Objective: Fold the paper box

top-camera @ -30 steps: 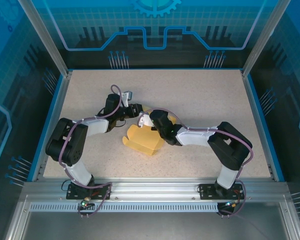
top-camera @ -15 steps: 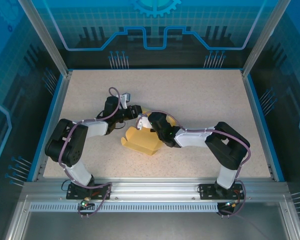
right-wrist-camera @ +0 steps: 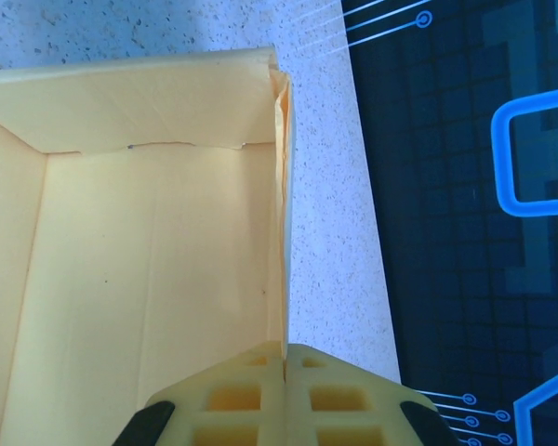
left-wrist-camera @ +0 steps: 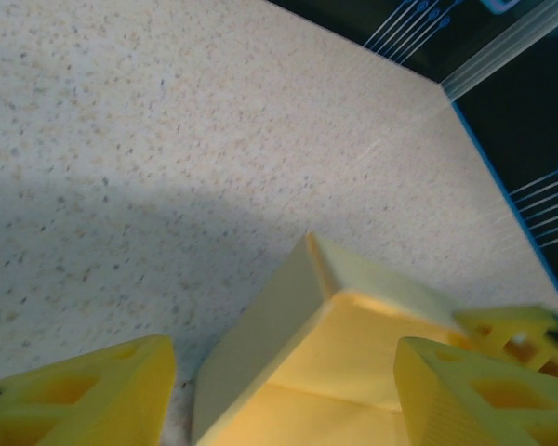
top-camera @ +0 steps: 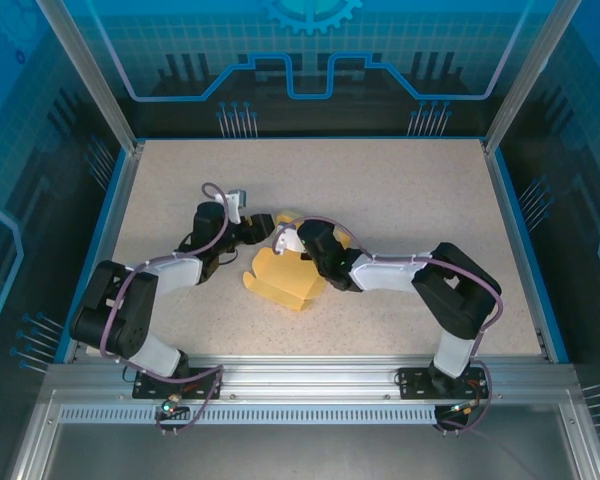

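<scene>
Open-topped paper box on the tabletop, one arm gripping it.
The pale yellow box lies between the two arms' wrists, with its walls partly raised. The right fingers are pressed together on the top edge of an upright side wall at the box's far side, pinching the thin card. The left fingers are spread wide, one on either side of a box corner; whether they touch it cannot be told.

pale yellow paper box, speckled beige table, yellow left claw fingers
</scene>
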Tool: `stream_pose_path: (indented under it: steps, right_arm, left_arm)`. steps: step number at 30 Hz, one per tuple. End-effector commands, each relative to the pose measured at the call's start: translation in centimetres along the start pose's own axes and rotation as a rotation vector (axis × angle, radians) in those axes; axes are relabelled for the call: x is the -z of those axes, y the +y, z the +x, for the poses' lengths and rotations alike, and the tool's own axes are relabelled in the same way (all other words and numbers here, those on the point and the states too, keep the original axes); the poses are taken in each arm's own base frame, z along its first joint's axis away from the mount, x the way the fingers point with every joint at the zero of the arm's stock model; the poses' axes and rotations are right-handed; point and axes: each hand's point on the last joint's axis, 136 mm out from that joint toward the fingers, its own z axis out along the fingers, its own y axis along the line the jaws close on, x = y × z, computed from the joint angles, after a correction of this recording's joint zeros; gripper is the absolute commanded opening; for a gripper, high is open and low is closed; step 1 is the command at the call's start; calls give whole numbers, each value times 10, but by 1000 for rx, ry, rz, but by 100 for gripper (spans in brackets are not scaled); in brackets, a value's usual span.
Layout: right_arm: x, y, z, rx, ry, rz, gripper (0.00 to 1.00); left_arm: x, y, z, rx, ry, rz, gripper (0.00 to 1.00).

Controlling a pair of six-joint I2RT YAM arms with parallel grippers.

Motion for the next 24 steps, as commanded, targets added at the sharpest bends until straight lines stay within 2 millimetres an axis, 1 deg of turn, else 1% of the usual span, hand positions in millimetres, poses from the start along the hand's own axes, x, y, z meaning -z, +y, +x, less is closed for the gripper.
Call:
stream_pose_path:
  steps: [1, 7, 11, 15, 18, 24]
  right_arm:
    - [5, -16, -7, -53, -27, -6, 0]
    - [7, -20, -7, -71, -33, -12, 0]
    - [7, -20, -5, -73, -29, -14, 0]
    - [7, -20, -5, -73, -28, -13, 0]
    - [6, -21, -5, -75, -29, -15, 0]
    - [6, -20, -5, -74, -28, -17, 0]
  left_arm:
    - [1, 5, 3, -100, -62, 15, 65]
    - [-16, 0, 21, -127, -51, 123, 63]
    - [-28, 2, 31, -153, -12, 122, 62]
    - [-37, 1, 35, -188, 10, 117, 61]
    - [-45, 1, 36, -204, 23, 112, 57]
    - [-58, 3, 40, -237, 49, 86, 46]
